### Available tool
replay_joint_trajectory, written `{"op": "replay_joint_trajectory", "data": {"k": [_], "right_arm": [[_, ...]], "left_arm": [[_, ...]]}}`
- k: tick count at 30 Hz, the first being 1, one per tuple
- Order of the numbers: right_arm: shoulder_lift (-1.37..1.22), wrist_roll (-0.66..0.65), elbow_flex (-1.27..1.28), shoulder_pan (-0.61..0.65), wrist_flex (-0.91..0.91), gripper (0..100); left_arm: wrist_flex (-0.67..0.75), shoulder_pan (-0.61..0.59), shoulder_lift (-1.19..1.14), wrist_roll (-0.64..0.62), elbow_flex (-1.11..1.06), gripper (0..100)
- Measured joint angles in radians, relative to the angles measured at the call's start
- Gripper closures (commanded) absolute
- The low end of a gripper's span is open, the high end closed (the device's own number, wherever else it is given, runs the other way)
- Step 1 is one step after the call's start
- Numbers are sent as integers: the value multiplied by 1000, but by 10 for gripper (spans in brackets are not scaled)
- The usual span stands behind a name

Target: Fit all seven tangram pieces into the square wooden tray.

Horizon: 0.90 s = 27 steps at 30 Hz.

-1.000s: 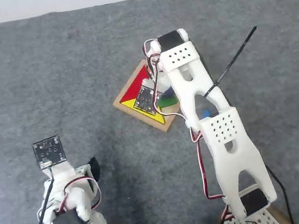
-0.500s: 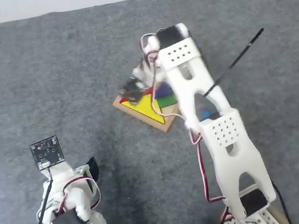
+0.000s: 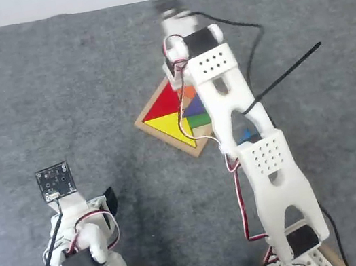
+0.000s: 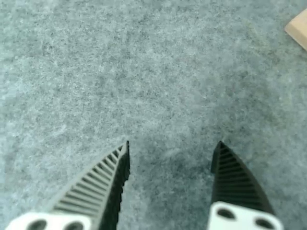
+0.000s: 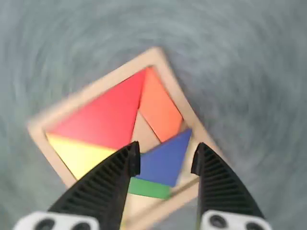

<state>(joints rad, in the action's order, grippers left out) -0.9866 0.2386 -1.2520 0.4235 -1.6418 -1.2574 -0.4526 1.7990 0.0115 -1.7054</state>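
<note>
High view
Tray: lies turned corner-on, like a diamond, on the grey mat, mid-table.
Pieces: red piece, yellow piece, orange piece, blue piece and green piece lie flat inside the tray.
Right arm: stretches out over the tray's right half.
Left arm: folded back at the near left, well apart from the tray.

Left wrist view
Left gripper: fingers spread wide, holding nothing, above bare mat.
Tray: one corner at the frame edge.

Right wrist view
Right gripper: fingers parted, empty, above the blue piece.
Tray floor: bare wood between the red, orange and blue pieces.
Red and yellow: touching along one edge.
Green: just beside the blue, against the rim.
</note>
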Motion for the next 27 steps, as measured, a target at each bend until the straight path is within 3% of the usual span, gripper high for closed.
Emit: {"op": "replay_joint_trajectory", "data": {"k": [3, 10, 27], "right_arm": [[-64, 215, 3, 11, 20, 812], [-114, 325, -8, 66, 48, 812], [-115, 333, -18, 57, 6, 812]], "left_arm": [[0, 0, 0, 0, 0, 729], [0, 0, 0, 0, 0, 729], [0, 0, 0, 0, 0, 729]]}}
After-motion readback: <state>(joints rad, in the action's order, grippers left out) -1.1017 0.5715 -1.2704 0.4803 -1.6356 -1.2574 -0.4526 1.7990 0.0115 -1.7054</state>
